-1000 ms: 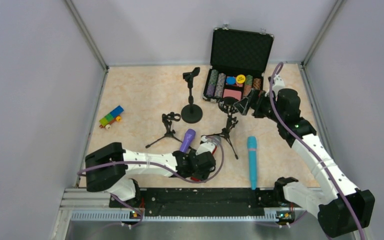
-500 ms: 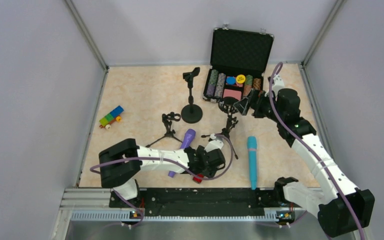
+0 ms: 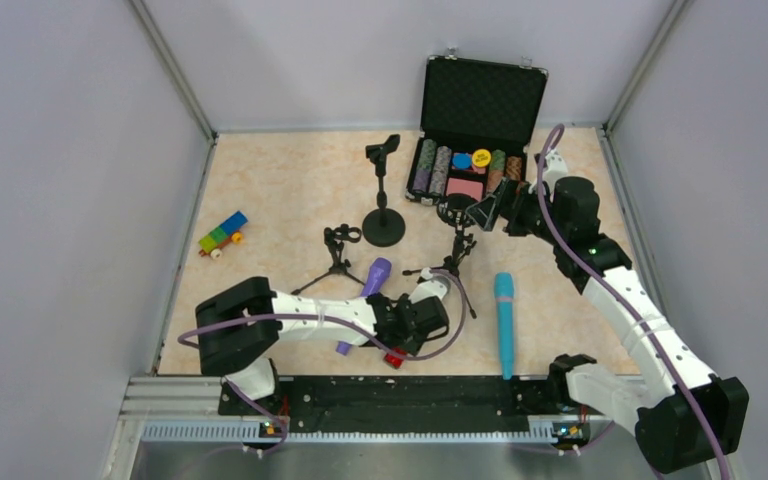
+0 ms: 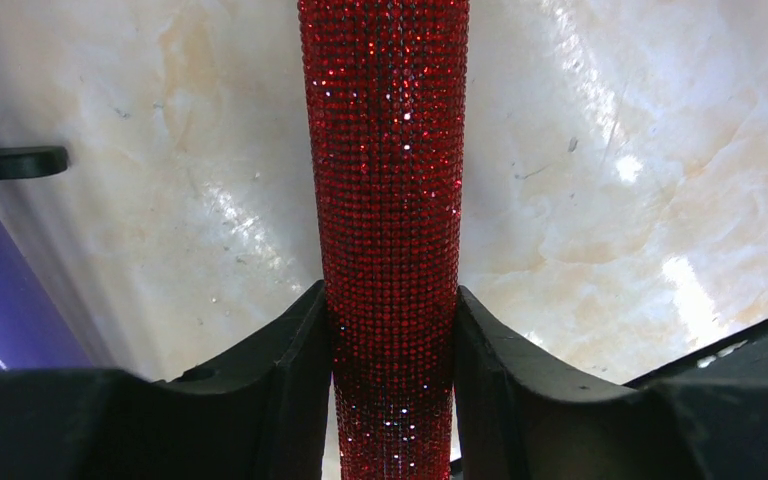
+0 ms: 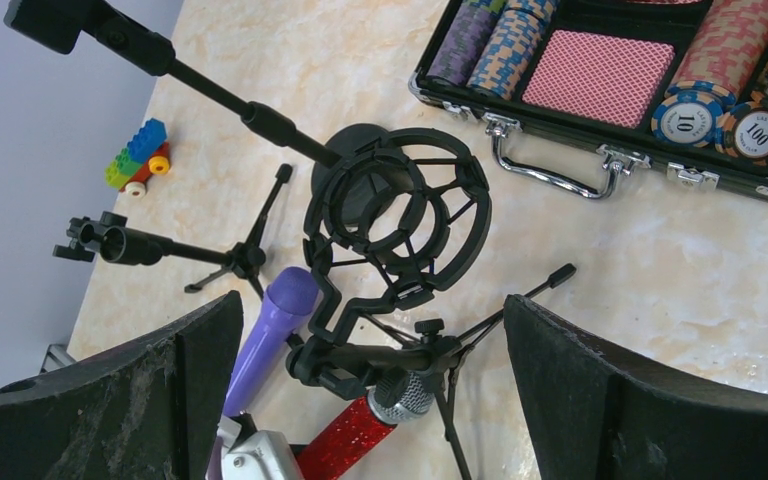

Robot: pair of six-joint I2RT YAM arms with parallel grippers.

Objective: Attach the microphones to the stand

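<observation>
My left gripper (image 3: 415,322) is shut on the glittery red microphone (image 4: 385,150), with both black fingers (image 4: 280,370) pressed against its shaft low over the table. The microphone's silver mesh head (image 5: 400,400) lies under the arm of the shock-mount tripod stand (image 5: 400,215). The purple microphone (image 3: 368,290) lies just to the left, beside my left wrist. The teal-blue microphone (image 3: 504,322) lies flat to the right. My right gripper (image 3: 490,212) hangs open above the shock-mount stand (image 3: 457,240), holding nothing.
A small tripod stand (image 3: 338,250) and a round-base stand (image 3: 384,215) stand behind the microphones. An open poker-chip case (image 3: 480,100) sits at the back right. A toy block car (image 3: 222,233) lies at the left. Grey walls enclose the table.
My left gripper slid right along the table to the red microphone and closed on its shaft. The purple microphone has not moved. The right arm has not moved.
</observation>
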